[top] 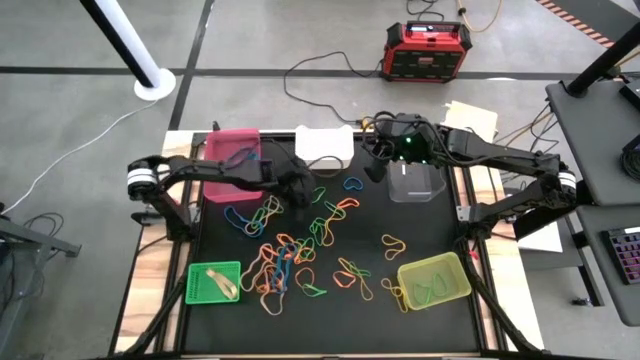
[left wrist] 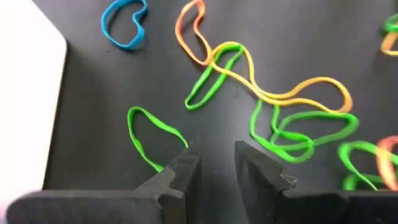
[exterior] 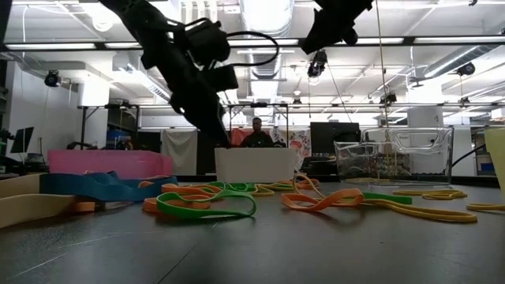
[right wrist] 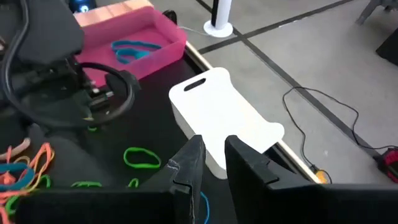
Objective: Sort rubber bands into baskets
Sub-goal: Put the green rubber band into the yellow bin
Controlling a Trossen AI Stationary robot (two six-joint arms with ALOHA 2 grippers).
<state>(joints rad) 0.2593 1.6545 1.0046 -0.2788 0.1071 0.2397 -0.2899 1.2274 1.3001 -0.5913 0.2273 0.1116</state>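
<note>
left gripper [left wrist: 216, 163] is hovering low over the desk, jaws narrow and holding nothing. a green rubber band [left wrist: 154, 138] is lying just beside one fingertip, its long axis running slantwise away from the jaws. right gripper [right wrist: 212, 160] is waiting to the right of the white basket [right wrist: 224, 118], jaws narrow too, so left is way nearer.
</note>
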